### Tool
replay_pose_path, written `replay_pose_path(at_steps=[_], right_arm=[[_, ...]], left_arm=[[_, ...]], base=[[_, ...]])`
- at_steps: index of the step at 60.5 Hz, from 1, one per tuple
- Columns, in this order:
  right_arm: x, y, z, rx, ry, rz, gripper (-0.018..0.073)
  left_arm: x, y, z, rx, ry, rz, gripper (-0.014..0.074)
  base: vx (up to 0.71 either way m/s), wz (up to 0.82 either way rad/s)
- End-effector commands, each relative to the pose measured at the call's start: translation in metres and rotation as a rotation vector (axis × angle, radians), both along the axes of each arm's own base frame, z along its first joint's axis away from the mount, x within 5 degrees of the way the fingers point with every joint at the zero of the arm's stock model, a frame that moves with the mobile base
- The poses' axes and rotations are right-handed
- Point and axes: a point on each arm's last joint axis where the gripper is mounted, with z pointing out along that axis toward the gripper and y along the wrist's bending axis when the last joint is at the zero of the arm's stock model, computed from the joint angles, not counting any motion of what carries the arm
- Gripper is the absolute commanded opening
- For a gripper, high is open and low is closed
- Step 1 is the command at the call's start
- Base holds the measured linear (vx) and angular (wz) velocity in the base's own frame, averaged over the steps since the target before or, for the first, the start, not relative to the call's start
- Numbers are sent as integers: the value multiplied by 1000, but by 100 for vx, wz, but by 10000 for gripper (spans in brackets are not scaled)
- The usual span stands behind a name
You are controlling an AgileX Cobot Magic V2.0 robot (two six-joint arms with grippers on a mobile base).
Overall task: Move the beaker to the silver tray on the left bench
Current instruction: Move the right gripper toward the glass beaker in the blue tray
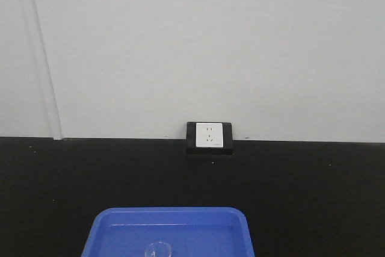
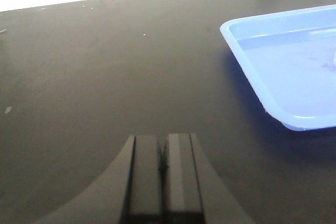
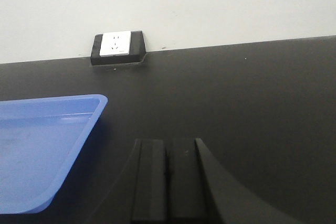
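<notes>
Inside the blue plastic tray (image 1: pixel 105 228), a small clear glass beaker (image 1: pixel 158 249) with round rim. Underneath, matte black worktop (image 1: pixel 313 197); behind, white wall (image 1: pixel 210 40) with white socket (image 1: pixel 209 135). Both pressed together, empty: left gripper (image 2: pixel 163 146) and right gripper (image 3: pixel 167 149).

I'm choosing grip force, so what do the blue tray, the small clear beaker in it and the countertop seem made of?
Blue tray: likely plastic, smooth and semi-glossy, with soft highlights and a rounded moulded rim. Beaker: clear, glass or clear plastic; only its see-through rim shows. Countertop: matte black, faintly speckled; material unclear.
</notes>
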Motion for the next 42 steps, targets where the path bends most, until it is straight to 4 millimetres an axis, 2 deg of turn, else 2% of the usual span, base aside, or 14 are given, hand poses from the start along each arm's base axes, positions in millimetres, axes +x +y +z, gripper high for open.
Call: replay_pose_path(at_steps=[1,12,19,28,32,37,42], right_arm=[[0,0,8,-4,-106,-1,-11],[0,0,11,7,-142,-1,-11],[-2,0,28,21,-294,-3,-11],[-7,-1,77,35,-506,-6,-11],[-2,-1,102,36,-535,-7,-11],[17,1,126,25,-494,-6,-11],[41,3,141,18,-428,-6,-11]], left_arm=[[2,-1,0,-7,-62,-11,1],[2,-1,0,-7,-62,-11,1],[2,-1,0,-7,-62,-11,1],[2,-1,0,-7,-62,-11,1],[2,-1,0,-7,-62,-11,1],[2,-1,0,-7,-62,-11,1],[2,-1,0,-7,-62,-11,1]], base=[[0,0],[0,0],[0,0],[0,0],[0,0],[0,0],[0,0]])
